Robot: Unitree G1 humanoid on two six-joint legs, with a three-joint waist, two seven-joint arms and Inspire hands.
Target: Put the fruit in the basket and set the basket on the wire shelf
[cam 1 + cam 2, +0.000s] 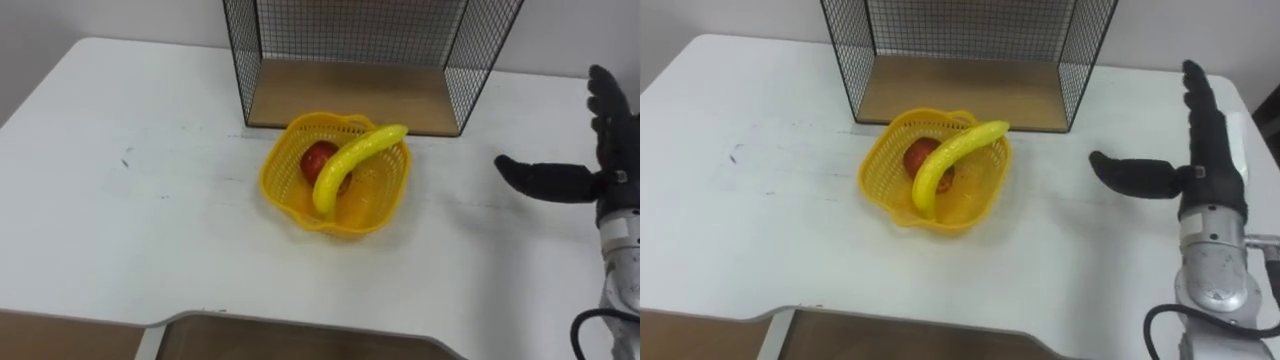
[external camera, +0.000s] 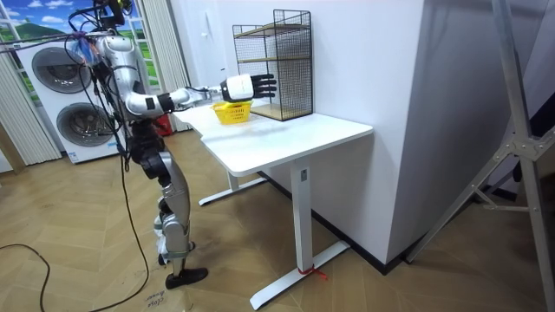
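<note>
Yellow basket (image 1: 273, 185) stands on the bench (image 1: 120, 200) just before the wire shelf (image 1: 350, 95), with the banana (image 1: 355, 158) and a red fruit (image 1: 318, 157) inside. My right robot hand (image 1: 612, 168) hovers right of the basket, wide open, empty. I should grip the rim firmly and lift it level.

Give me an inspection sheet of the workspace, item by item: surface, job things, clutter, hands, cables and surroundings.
Surface: white table, a faint dark mark on its left part.
Job's things: yellow basket stands on the table just in front of the wire shelf; banana lies across the basket, over a red fruit inside it; the shelf's wooden bottom is bare.
Clutter: nothing seen.
Hands: right hand open, holding nothing, to the right of the basket with its thumb pointing toward it.
Cables: nothing seen apart from the robot's own.
Surroundings: washing machines behind the robot, wood floor.
</note>
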